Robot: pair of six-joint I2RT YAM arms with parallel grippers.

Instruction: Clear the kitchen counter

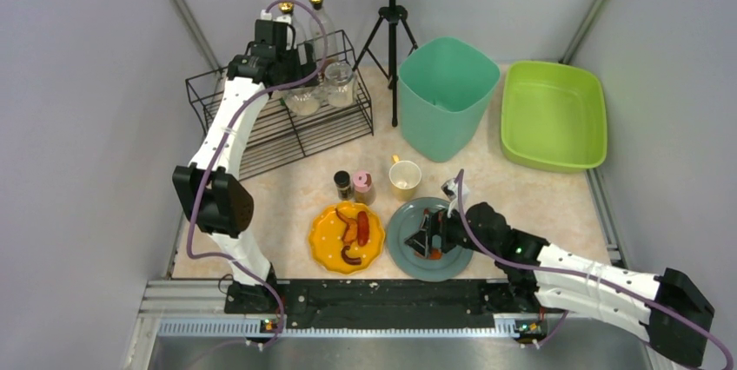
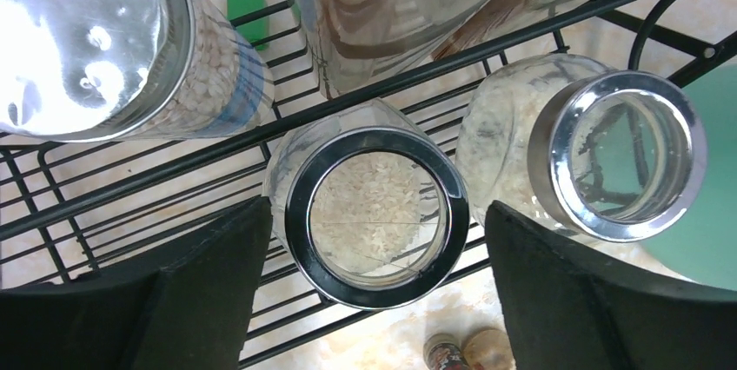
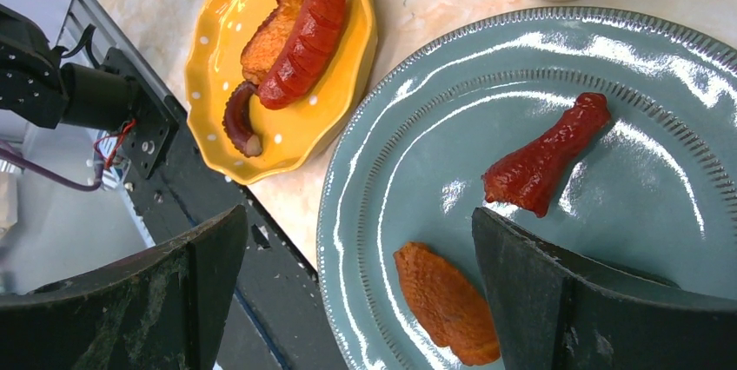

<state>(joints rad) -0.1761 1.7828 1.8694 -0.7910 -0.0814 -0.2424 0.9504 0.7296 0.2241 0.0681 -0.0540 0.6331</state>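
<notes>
The beige marbled kitchen counter point(image 1: 539, 205) holds a grey-blue plate point(image 1: 407, 253) and a yellow plate point(image 1: 326, 244) near the front edge. My right gripper point(image 1: 432, 235) hangs open just above the grey-blue plate point(image 3: 417, 153), its jaws point(image 3: 358, 214) either side of an orange food piece point(image 3: 448, 300), with a red sausage piece point(image 3: 547, 157) beside it. My left gripper point(image 1: 300, 62) is open over the black wire rack point(image 1: 261, 127), its jaws point(image 2: 375, 209) straddling a glass jar of rice point(image 2: 374, 196) without touching it.
The yellow plate point(image 3: 217, 31) holds a sausage point(image 3: 304, 40) and other pieces. A yellow cup point(image 1: 405, 177) and two spice shakers point(image 1: 343, 184) stand mid-counter. A teal bin point(image 1: 448, 96), green tub point(image 1: 554, 114) and tripod point(image 1: 393, 31) stand behind. More jars point(image 2: 617, 153) fill the rack.
</notes>
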